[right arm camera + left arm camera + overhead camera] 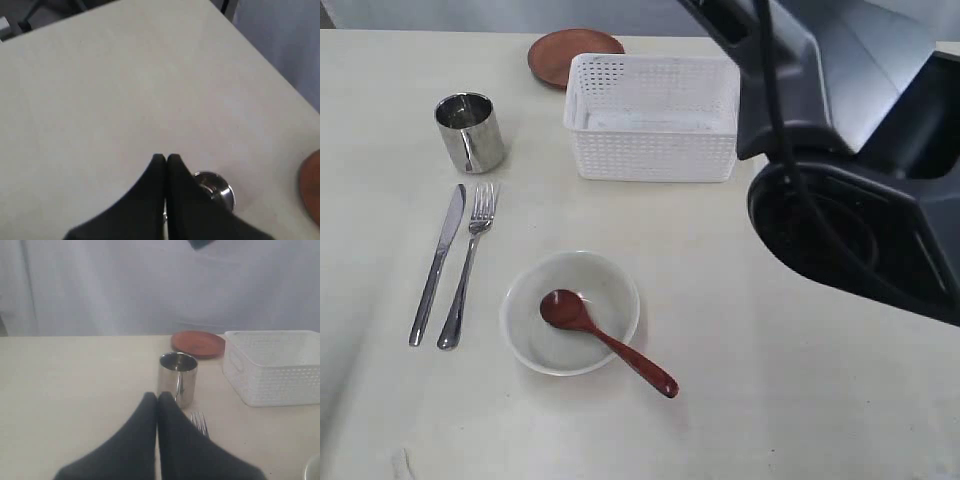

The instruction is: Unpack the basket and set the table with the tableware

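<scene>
The white basket [655, 155] stands on the table [800, 400]. Behind its left corner lies the brown plate [570, 55], and to its left stands the steel cup [470, 132]. In front of the basket and to the left, the knife [438, 262] and fork [467, 268] lie side by side. Straight in front sits the bowl [610, 285], with the spoon [605, 340] in it. The left gripper [157, 397] and right gripper [166, 157] are both pinched together, holding nothing.

The cup [470, 130] is polished steel, basically mirror-shiny, and the knife [438, 262] and fork [466, 268] have the same bright metal look. The basket [655, 157] is matt white plastic with perforated walls. The bowl [605, 285] is smooth white with a soft sheen, the spoon [605, 342] glossy reddish-brown, the plate [560, 55] a duller brown. The table [790, 390] is plain matt cream.
</scene>
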Robot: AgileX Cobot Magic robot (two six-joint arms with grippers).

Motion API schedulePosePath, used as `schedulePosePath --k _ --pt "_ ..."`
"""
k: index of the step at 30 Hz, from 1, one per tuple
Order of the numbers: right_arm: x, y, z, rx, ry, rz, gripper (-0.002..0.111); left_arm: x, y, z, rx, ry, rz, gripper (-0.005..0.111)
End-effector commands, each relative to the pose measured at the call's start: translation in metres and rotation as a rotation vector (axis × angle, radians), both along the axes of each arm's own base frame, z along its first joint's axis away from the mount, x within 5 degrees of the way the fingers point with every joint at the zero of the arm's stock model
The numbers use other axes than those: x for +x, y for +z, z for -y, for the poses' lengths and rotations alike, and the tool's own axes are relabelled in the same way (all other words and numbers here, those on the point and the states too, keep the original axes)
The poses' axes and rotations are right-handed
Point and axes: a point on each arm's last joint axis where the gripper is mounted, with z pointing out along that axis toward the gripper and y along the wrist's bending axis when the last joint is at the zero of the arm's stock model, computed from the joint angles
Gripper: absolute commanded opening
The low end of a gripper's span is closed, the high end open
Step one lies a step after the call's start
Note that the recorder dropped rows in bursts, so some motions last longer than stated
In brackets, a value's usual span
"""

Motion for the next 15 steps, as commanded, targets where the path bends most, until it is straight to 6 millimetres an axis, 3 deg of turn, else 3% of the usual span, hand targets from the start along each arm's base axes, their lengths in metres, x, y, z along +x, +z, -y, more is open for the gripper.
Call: schedulePosePath --k 1,15 --pt "-0.0057 0.0223 0.0024 0.083 0.04 0.043 0.0 -0.0001 -0.0002 0.0001 -0.005 -0.001 0.006 0.0" --pt "-0.0124 0.0266 -0.0058 0.177 0.125 0.016 0.0 -0.0001 -0.0002 0.0001 -0.005 -0.001 0.006 0.0"
